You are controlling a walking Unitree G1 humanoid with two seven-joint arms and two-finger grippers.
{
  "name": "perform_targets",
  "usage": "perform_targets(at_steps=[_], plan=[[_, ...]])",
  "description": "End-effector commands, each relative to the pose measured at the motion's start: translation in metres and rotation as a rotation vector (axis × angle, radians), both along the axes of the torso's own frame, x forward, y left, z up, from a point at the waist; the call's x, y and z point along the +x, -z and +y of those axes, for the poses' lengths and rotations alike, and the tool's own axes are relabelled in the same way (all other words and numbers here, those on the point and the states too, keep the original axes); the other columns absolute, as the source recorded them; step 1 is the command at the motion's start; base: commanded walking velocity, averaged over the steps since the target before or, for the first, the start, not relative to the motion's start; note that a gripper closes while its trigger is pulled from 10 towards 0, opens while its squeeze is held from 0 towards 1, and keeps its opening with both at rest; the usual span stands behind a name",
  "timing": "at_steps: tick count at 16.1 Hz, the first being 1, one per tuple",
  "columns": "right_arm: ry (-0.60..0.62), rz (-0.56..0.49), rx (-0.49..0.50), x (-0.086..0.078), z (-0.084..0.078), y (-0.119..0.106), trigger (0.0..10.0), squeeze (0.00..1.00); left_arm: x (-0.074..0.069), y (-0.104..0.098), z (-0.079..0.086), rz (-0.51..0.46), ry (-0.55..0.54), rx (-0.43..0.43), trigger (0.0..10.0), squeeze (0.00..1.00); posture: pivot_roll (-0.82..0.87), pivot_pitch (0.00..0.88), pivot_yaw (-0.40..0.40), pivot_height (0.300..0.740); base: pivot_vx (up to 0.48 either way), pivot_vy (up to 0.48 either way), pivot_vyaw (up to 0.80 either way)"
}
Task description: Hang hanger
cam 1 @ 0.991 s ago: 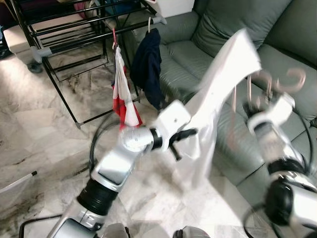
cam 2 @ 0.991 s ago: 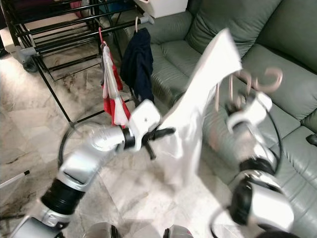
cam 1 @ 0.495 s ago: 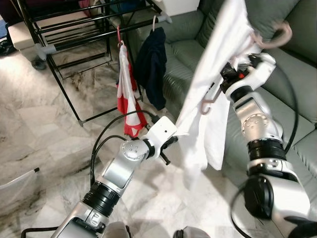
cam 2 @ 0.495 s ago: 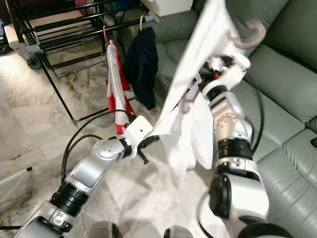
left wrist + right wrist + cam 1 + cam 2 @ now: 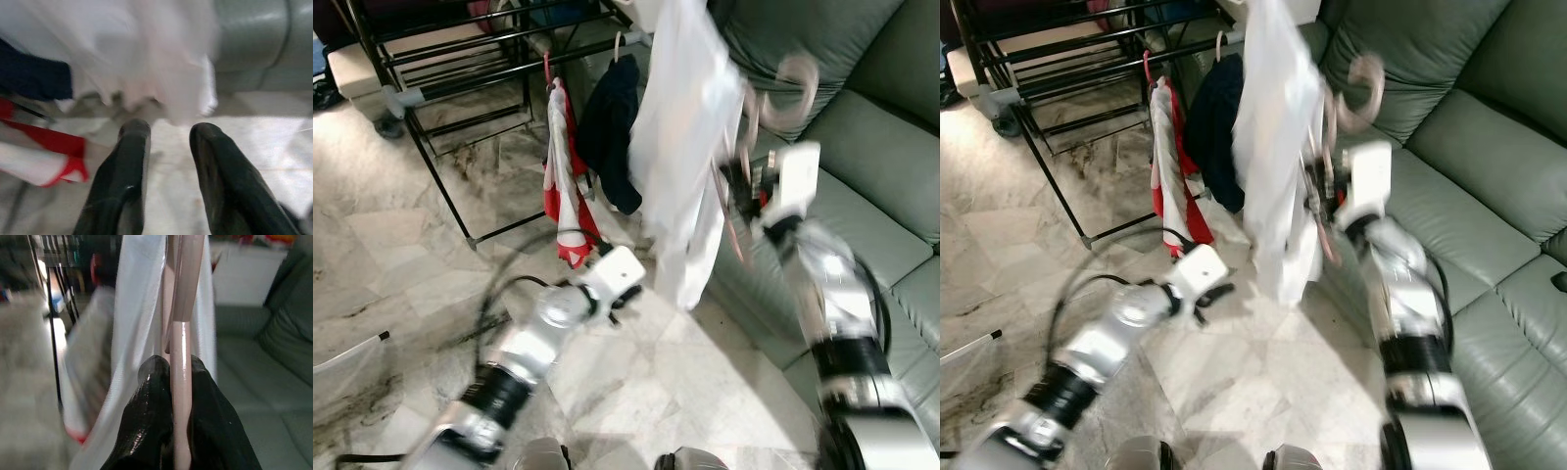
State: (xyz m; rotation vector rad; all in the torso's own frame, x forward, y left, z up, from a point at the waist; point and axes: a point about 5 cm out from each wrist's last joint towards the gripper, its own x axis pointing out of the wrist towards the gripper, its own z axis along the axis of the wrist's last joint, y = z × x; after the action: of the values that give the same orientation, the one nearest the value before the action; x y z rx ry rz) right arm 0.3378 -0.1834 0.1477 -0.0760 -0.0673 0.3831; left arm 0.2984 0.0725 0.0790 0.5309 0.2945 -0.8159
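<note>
Hanger in pale pink is sitting pinched between the two black fingers of the right gripper, which are squeezing tight on its thin stem. A white shirt is hanging from it, and its curly hook is sticking up above the gripper, in front of the green sofa. The right arm is holding it all up high, close to the end of the black drying rack. A dark blue shirt and a red and white cloth are hanging on the rack's rail on their own hangers. The left gripper is hanging low over the shiny marble floor, just beside the bottom of the white shirt, with its fingers apart and nothing in them. The head pictures are blurry, so small parts are hard to see. I think the step now is bringing the hook up to the rail. To do it well, the right gripper should be keeping its tight hold so the hanger is not twisting. The hook's open side needs to be facing the rail, and it should be going a bit higher than the rail and then coming down onto it. A free spot beside the dark blue shirt looks best. Letting go should be waiting until the hook is sitting on the rail. The left gripper should be staying out of the cloth.
</note>
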Motion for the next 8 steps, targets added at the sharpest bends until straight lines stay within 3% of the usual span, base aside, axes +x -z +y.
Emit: perform_targets(at_steps=[1,3,4,6,8], plan=[[-0.041,-0.07,-0.056,-0.005,0.002,-0.005,10.0,0.0,0.001,-0.009,0.007,-0.092,-0.015,-0.016,10.0,1.0,-0.01,0.014,-0.028,0.74,0.0,0.0,0.0],[-0.065,-0.084,-0.109,-0.014,0.002,0.01,10.0,0.0,0.007,-0.017,0.029,-0.215,-0.096,-0.003,10.0,1.0,-0.01,0.016,-0.025,0.74,0.0,0.0,0.0],[-0.068,-0.057,-0.233,-0.018,0.0,0.023,10.0,0.0,0.01,-0.024,0.04,-0.297,-0.126,-0.035,10.0,1.0,-0.01,0.017,-0.027,0.74,0.0,0.0,0.0],[-0.145,0.047,-0.183,-0.026,-0.007,0.038,10.0,0.0,0.012,-0.033,0.051,-0.3,-0.117,-0.094,10.0,1.0,0.01,0.016,-0.033,0.74,0.0,0.0,0.0],[-0.229,0.095,-0.205,-0.035,-0.014,0.046,10.0,0.0,0.008,-0.039,0.057,-0.3,-0.031,-0.132,10.0,1.0,0.01,0.013,-0.035,0.74,0.0,0.0,0.0]])
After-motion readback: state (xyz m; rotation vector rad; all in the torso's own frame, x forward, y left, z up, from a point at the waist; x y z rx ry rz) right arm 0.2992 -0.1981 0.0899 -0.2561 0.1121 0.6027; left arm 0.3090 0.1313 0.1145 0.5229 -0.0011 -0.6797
